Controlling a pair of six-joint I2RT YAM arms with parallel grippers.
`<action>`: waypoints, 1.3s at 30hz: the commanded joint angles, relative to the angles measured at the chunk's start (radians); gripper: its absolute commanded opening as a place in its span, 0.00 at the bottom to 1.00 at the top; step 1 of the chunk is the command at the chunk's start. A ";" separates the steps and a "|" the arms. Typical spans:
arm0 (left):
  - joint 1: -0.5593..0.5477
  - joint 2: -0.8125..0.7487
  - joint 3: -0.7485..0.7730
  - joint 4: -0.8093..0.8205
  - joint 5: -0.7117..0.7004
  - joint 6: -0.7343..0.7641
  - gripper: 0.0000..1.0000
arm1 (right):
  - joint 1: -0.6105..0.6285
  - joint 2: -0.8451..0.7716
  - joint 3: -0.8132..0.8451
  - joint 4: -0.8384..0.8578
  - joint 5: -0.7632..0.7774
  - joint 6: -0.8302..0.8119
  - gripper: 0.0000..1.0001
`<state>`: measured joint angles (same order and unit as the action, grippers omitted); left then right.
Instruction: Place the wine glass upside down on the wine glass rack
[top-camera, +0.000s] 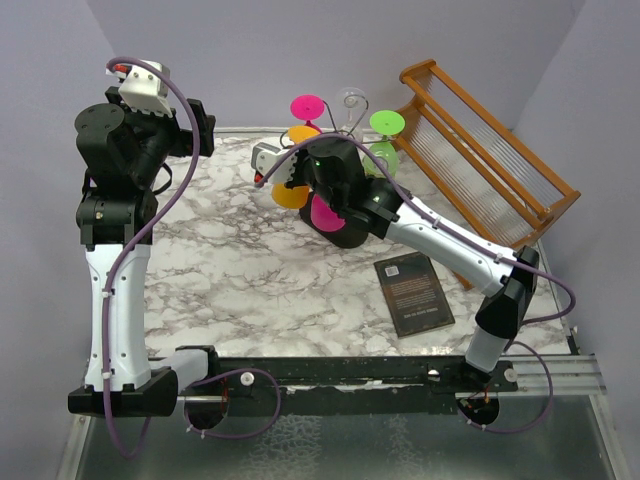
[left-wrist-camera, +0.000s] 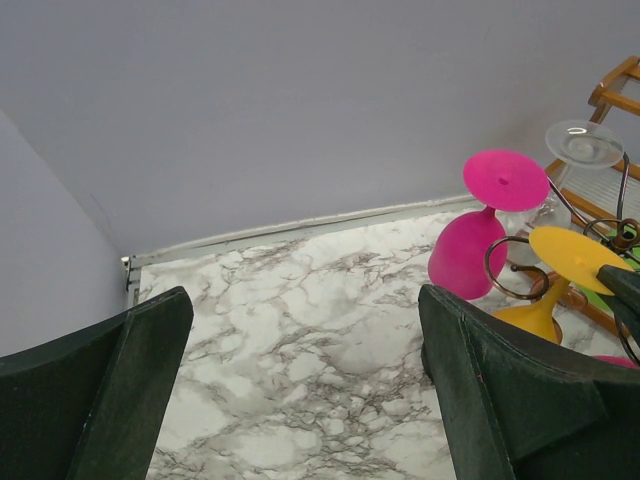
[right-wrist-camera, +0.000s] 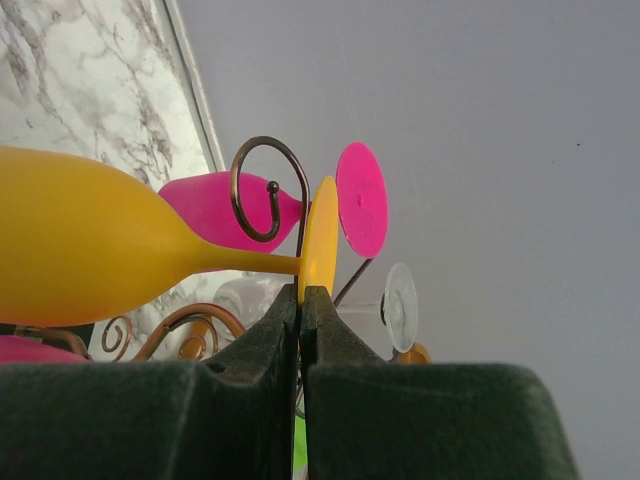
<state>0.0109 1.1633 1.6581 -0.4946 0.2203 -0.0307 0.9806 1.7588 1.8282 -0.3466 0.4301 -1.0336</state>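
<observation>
Left gripper (left-wrist-camera: 305, 300): raised at about 10 o'clock over the white-and-grey marbled table (top-camera: 230, 270); its dark fingers are spread wide with nothing between them.
Right gripper (right-wrist-camera: 301, 292): reached out to about 12 o'clock; its jaws are pressed together on the edge of the flat foot of the opaque yellow wine glass (right-wrist-camera: 90, 235).
Handling: judged light and stiff, probably plastic, so less fragile than real glass. It is smooth, though, and a thin foot pinched edge-on could pivot or slip.
Where to hold: the foot's rim, as now, or the stem just under it. The bowl looks too wide and rounded for a sure pinch.
Look: one even yellow throughout, with a full rounded bowl, a slim stem and a thin round foot.
Where the glass is: bowl down and foot up, at roughly 9 o'clock of the stand. Its stem lies just beside a curled arm — whether it sits inside the curl I cannot tell.
Stand: the thin dark wire wine glass rack (right-wrist-camera: 265, 190), its spiral arms fanning out from the top.
Neighbours: a magenta plastic glass (left-wrist-camera: 470, 250), a clear glass (left-wrist-camera: 583, 143) and a lime-green glass (top-camera: 386, 122) stand foot up around it.
Far side: a slatted wooden dish rack (top-camera: 480, 150) at 2 o'clock — not part of this job.
</observation>
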 joint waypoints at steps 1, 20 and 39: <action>0.000 -0.001 0.003 0.033 0.024 -0.006 0.99 | 0.007 0.025 0.047 0.091 0.090 -0.049 0.01; 0.000 -0.005 0.008 0.030 0.030 -0.005 0.99 | 0.004 0.151 0.218 0.081 0.096 -0.102 0.01; 0.000 0.004 0.023 0.032 -0.008 -0.001 0.99 | 0.022 0.142 0.234 -0.029 0.003 -0.070 0.01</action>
<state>0.0109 1.1652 1.6585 -0.4946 0.2237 -0.0307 0.9848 1.9244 2.0590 -0.3546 0.4557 -1.1042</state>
